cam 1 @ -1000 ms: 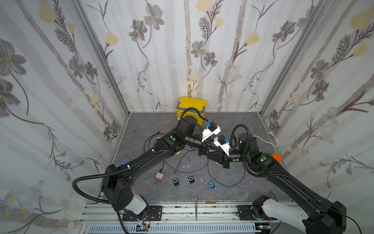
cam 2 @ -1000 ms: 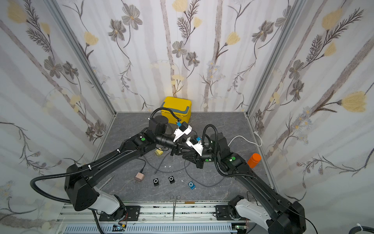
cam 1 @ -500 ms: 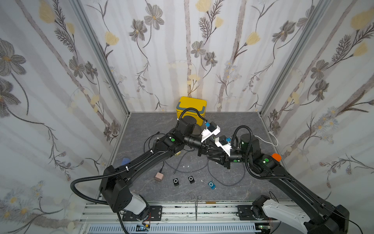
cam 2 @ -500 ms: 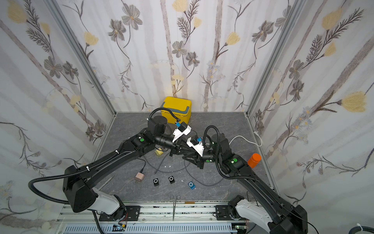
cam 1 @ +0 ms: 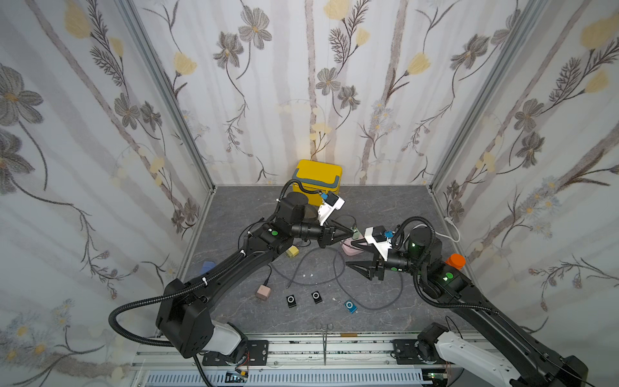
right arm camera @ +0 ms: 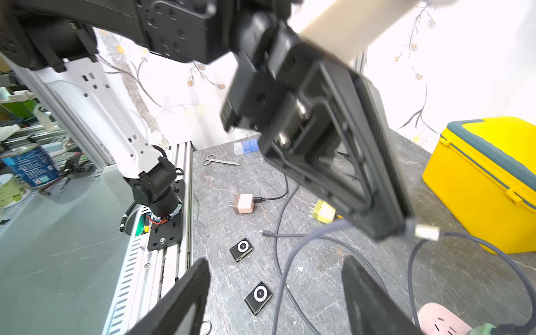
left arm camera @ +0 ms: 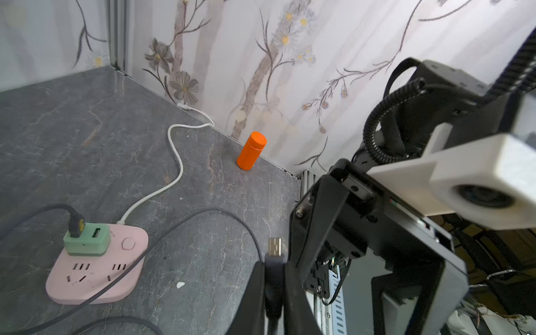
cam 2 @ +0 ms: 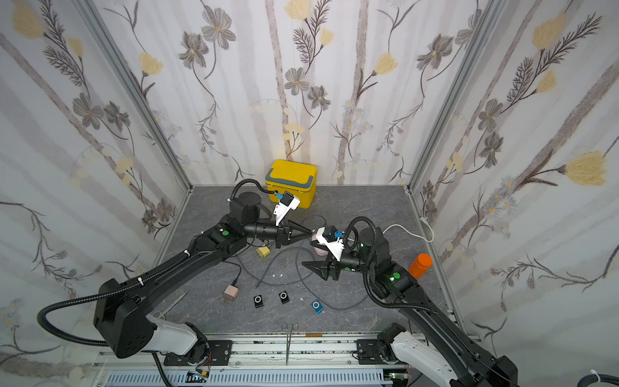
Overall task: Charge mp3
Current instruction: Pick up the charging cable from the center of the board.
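Three small mp3 players lie near the table's front: two black ones [cam 1: 291, 300] [cam 1: 316, 297] and a blue one [cam 1: 350, 306]. The right wrist view shows the black pair [right arm camera: 241, 249] [right arm camera: 258, 297]. My left gripper [left arm camera: 274, 278] is shut on the USB plug [left arm camera: 275, 246] of a grey cable [cam 1: 335, 268], held in the air above the table's middle [cam 1: 351, 231]. A pink power strip [left arm camera: 95, 272] carries a green adapter [left arm camera: 87, 239] with one free USB port. My right gripper [right arm camera: 275, 278] hangs open and empty a little nearer than the left one [cam 1: 355, 256].
A yellow box [cam 1: 316, 181] stands at the back wall and an orange bottle [cam 1: 454, 260] by the right wall. A brown charger [cam 1: 263, 293] with its cable and a yellow plug [cam 1: 292, 251] lie left of centre. Scissors [right arm camera: 220, 160] lie front left, forceps [cam 1: 325, 338] at the front edge.
My right gripper opened and let go of the plug. My left gripper closed on the plug and still holds it.
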